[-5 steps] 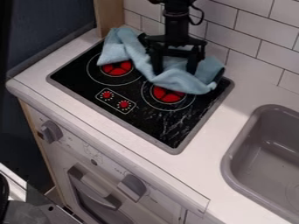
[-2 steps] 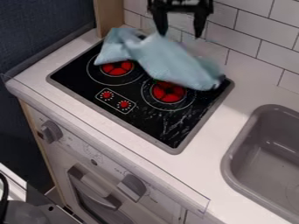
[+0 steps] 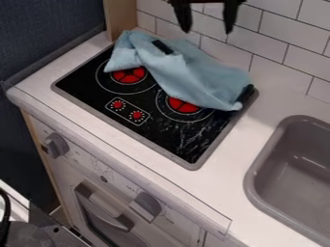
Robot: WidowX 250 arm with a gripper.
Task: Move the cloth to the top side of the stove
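At the top edge of the camera view my black gripper (image 3: 207,26) hangs with its two fingers spread apart and nothing between them. Below it, apart from the fingertips, lies the light blue cloth (image 3: 184,70). It stretches over the back side of the black stove (image 3: 187,137), from the back left corner to the right corner, and partly covers both red burners. Small black patches show at the cloth's upper part and at its right end.
A grey sink (image 3: 290,173) is set into the white counter (image 3: 222,166) at the right. White wall tiles (image 3: 290,60) rise behind the stove. A wooden post (image 3: 120,17) stands at the back left corner. Oven knobs are on the front panel.
My gripper has risen from the cloth to the top edge, and its fingers have come away from it. The cloth has spread out flatter, its right end shifting slightly.
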